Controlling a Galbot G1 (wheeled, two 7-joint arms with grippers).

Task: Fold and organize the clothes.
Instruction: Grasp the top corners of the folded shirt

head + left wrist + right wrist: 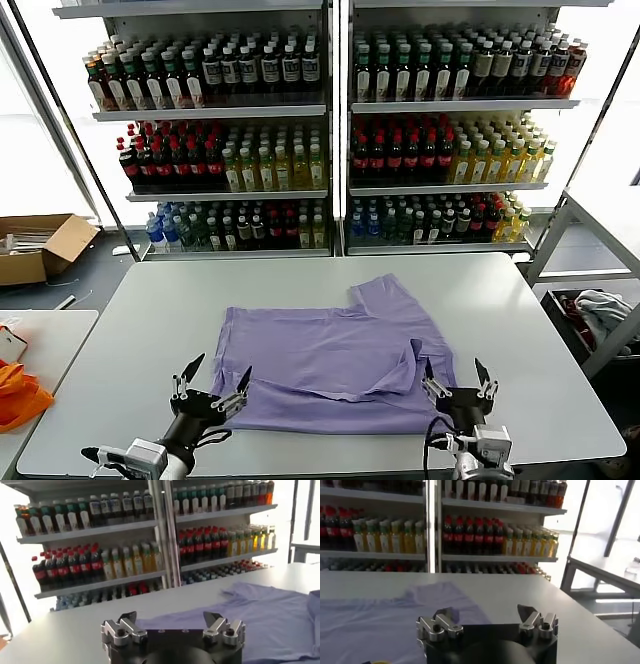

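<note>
on table (150,330): lavender t-shirt (330,360), part-folded

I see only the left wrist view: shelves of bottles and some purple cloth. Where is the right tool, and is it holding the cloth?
Observer: The right tool is at the near right corner of the T-shirt, open and holding nothing.
Operator: Is the shirt lying flat?
Observer: Not fully. The head view shows one sleeve spread toward the shelves, and a folded flap near the right tool.
Operator: And my left tool, seen from above?
Observer: The left tool is open at the shirt's near left corner, gripping nothing.
Operator: Anything else near the table?
Observer: An orange cloth lies on a separate table to the left.
</note>
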